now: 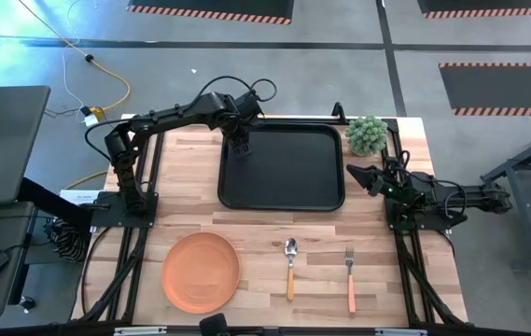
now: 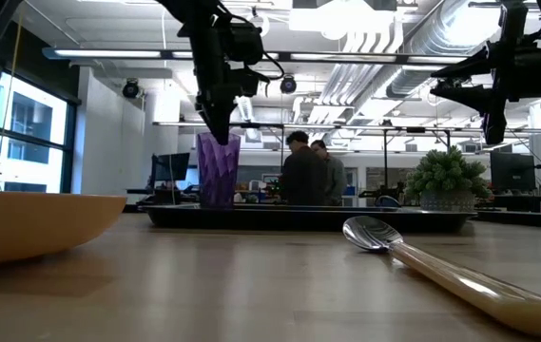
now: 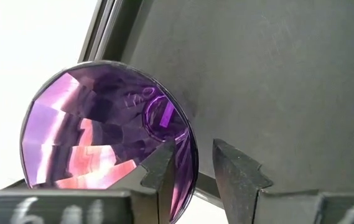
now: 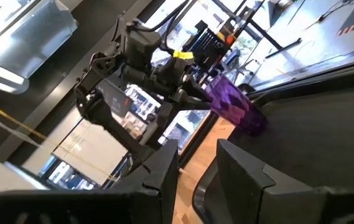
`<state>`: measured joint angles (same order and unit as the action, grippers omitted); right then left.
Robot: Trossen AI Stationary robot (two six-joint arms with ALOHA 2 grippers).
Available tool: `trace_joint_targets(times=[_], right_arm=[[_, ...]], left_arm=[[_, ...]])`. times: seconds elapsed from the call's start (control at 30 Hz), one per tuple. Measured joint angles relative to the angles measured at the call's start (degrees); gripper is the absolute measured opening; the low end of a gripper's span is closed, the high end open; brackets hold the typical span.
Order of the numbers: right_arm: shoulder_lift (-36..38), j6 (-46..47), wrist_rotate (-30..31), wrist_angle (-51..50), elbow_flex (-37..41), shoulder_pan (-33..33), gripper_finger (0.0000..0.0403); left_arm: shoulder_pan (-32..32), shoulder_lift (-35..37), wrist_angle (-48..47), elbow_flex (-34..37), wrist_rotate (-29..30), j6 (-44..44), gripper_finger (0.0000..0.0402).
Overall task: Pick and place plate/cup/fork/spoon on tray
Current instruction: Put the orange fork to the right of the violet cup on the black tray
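Observation:
The purple cup [image 3: 102, 137] stands upright on its base in the far left corner of the black tray [image 1: 293, 177]; it also shows in the low view [image 2: 218, 176]. My left gripper [image 3: 194, 149] hangs over it, pointing down and open, with one finger inside the cup's mouth and one outside its rim, apart from the wall. In the high view my left gripper [image 1: 239, 147] hides the cup. My right gripper [image 1: 354, 177] is open and empty, raised by the tray's right rim. The orange plate [image 1: 200, 271], the spoon [image 1: 290, 266] and the fork [image 1: 350, 275] lie flat on the table near its front edge.
A small green potted plant [image 1: 368, 135] stands at the table's far right, just beyond the tray's far right corner and close to my right arm. Most of the tray's floor is bare. Two people [image 2: 308, 176] stand in the room behind the table.

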<state>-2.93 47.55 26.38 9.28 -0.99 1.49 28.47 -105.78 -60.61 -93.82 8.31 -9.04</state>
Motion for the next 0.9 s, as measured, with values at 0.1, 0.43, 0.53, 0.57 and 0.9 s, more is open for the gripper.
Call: trace_joint_targets(times=[0.1, 0.43, 0.53, 0.57, 0.9], right_arm=[[-0.01, -0.01, -0.45, 0.0, 0.0, -0.01, 0.0103], [-0.01, -0.02, -0.45, 0.0, 0.0, 0.01, 0.0103], [-0.01, -0.02, -0.45, 0.0, 0.0, 0.01, 0.0103], [-0.01, -0.02, -0.45, 0.0, 0.0, -0.01, 0.0103], [-0.01, -0.02, -0.45, 0.0, 0.0, 0.0, 0.0103]], left_arm=[[0.0, 0.0, -0.08, 0.0, -0.01, -0.02, 0.0103], [0.0, 0.04, -0.03, 0.0, -0.01, 0.0, 0.0113], [0.02, 0.04, -0.53, -0.67, -0.01, 0.0, 0.0113], [0.12, 0.04, -1.06, -1.45, -0.01, -0.01, 0.0113], [0.35, 0.09, -7.8, -13.38, -0.01, 0.0, 0.0113]])
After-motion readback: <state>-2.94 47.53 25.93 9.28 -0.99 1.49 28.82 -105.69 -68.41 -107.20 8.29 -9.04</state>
